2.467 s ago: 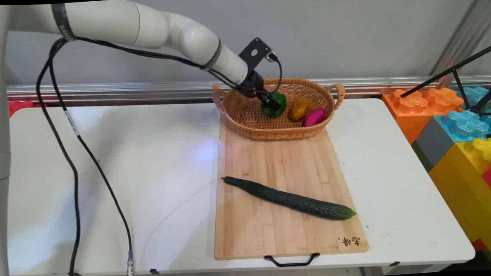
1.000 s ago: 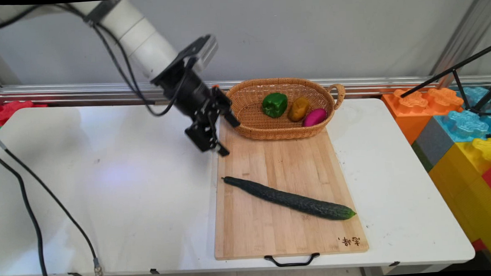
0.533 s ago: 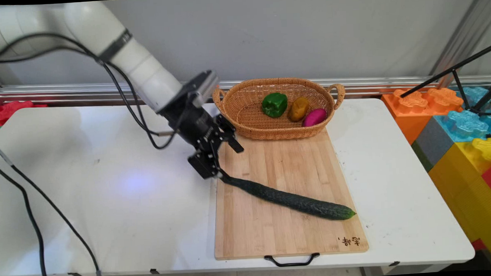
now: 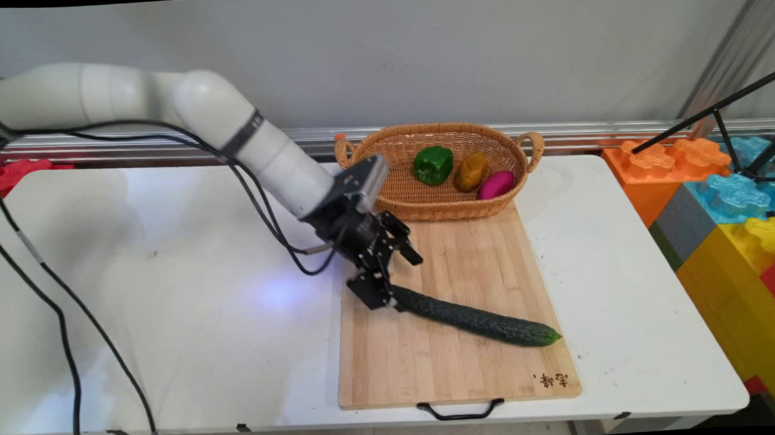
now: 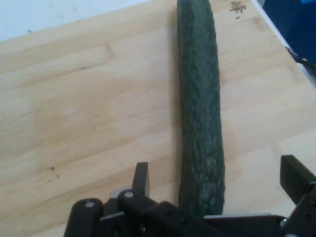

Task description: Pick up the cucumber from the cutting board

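1. Since half a second ago the black two-finger end effector (image 4: 400, 279) has travelled to the right and lower, from the left edge of the pale bamboo cutting board (image 4: 456, 365) to a spot over the board itself, at the stem end of the long dark green cucumber (image 4: 477, 319).
2. The cucumber lies where it lay before, slanting across the board's middle, its far tip pointing toward the board's near right corner.
3. The end effector is spread wide: in the hand view one finger (image 5: 141, 178) stands to the left of the cucumber (image 5: 200, 113) and the other at the right edge, with the cucumber's near end between them and touching neither.
4. The woven wicker basket (image 4: 392, 184) with two handles sits on the board's far end, just behind the wrist.
5. Inside it rest a green bell pepper (image 4: 433, 164), a brownish-yellow potato (image 4: 472, 170) and a magenta oval vegetable (image 4: 496, 184), side by side.
6. The board rests on the white tabletop (image 4: 169, 305); its black handle (image 4: 460, 410) hangs over the near edge.
7. Black cables (image 4: 65, 336) hang from the arm on the left.
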Motion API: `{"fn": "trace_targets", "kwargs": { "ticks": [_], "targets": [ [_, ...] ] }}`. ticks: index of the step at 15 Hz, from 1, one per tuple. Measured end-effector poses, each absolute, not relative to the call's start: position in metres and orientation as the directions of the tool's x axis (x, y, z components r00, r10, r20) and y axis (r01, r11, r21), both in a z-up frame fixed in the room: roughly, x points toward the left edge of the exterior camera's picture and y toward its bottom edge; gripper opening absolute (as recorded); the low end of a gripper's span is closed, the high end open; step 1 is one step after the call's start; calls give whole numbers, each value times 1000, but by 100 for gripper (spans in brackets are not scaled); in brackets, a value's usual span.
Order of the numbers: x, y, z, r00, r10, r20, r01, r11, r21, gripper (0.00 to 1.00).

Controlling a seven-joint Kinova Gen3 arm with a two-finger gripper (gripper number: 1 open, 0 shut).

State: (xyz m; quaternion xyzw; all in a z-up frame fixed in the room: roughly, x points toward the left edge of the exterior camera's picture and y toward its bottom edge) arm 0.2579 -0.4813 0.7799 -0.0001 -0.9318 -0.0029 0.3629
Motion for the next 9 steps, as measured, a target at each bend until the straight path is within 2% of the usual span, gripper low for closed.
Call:
{"fn": "trace_targets", "kwargs": {
  "ticks": [7, 8, 9],
  "targets": [
    [230, -488, 743, -724, 9, 690, 9, 1000, -4, 100],
    [227, -488, 740, -722, 11, 691, 9, 1000, -6, 0],
    [225, -489, 737, -721, 13, 692, 12, 1000, -7, 0]
  ]
}}
